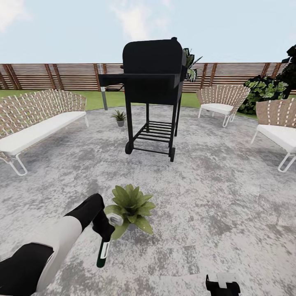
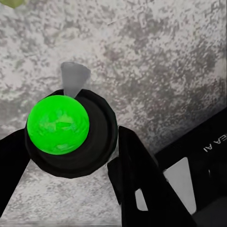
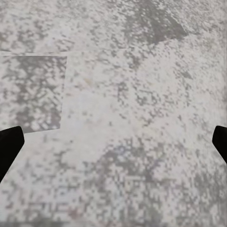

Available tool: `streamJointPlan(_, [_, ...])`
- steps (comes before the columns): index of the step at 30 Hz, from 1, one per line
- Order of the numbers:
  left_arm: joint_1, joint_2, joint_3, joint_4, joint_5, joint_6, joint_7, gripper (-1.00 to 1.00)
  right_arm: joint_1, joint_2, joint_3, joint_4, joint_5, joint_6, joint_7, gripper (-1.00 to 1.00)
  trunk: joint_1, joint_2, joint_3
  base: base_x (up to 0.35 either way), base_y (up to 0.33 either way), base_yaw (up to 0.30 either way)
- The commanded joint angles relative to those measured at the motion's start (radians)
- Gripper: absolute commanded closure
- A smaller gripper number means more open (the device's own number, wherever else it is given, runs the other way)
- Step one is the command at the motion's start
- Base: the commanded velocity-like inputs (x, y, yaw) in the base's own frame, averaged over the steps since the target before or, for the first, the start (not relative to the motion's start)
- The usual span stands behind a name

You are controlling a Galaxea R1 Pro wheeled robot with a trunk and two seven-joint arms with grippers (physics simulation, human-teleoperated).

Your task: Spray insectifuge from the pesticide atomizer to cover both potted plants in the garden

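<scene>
Hanging from the left tool (image 1: 102, 242), clamped between its fingers, the pesticide atomizer (image 1: 102, 254) sits just left of the near potted plant (image 1: 130, 206). Better to aim the nozzle over every leaf. The far potted plant (image 1: 119, 116) waits beside the grill (image 1: 153, 78). The right tool (image 3: 113, 142) gapes wide, its fingers cut off at the edges.

Mottled grey stone paving (image 1: 213, 197) looks rough; matt black metal grill (image 1: 153, 74) at twelve o'clock; slatted wooden fence (image 1: 61, 76); woven wicker chairs (image 1: 220, 100)
</scene>
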Motion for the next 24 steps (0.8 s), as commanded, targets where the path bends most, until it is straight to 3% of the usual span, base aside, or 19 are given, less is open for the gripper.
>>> streamJointPlan(1, [0.015, 0.001, -0.001, -0.005, -0.008, 0.004, -0.010, 1.00, -0.001, 0.000, 0.002, 0.001, 0.011, 0.001, -0.009, -1.00, 0.000, 0.000, -0.001, -0.001, -0.002, 0.000])
streamJointPlan(3, [0.067, 0.001, 0.000, -0.013, -0.008, -0.001, -0.010, 1.00, -0.001, 0.001, 0.002, 0.001, 0.011, 0.001, -0.009, -1.00, 0.000, 0.000, -0.001, 0.000, 0.000, 0.000])
streamJointPlan(6, [0.089, 0.000, 0.000, -0.016, -0.008, -0.002, -0.011, 1.00, -0.001, 0.001, 0.002, 0.001, 0.010, 0.001, -0.009, -1.00, 0.000, 0.000, -0.001, 0.000, 0.000, 0.000])
streamJointPlan(11, [0.088, -0.011, 0.006, -0.031, -0.007, 0.003, -0.011, 1.00, -0.001, 0.002, 0.002, 0.001, 0.010, 0.001, -0.009, -1.00, 0.000, 0.000, -0.001, 0.000, 0.000, -0.126])
streamJointPlan(16, [0.084, -0.020, 0.007, -0.104, -0.006, 0.011, -0.012, 1.00, -0.001, 0.002, 0.002, 0.001, 0.010, 0.001, -0.009, -1.00, 0.000, 0.000, -0.001, 0.000, 0.000, -0.247])
streamJointPlan(21, [0.087, -0.018, 0.006, -0.116, -0.006, 0.013, -0.013, 1.00, -0.001, 0.002, 0.002, 0.001, 0.010, 0.001, -0.009, -1.00, 0.000, 0.000, -0.001, 0.000, 0.000, -0.096])
streamJointPlan(24, [0.097, -0.002, 0.006, -0.114, -0.006, 0.011, -0.012, 1.00, -0.001, 0.002, 0.002, 0.001, 0.010, 0.001, -0.009, -1.00, 0.000, 0.000, -0.001, 0.000, 0.000, -0.008])
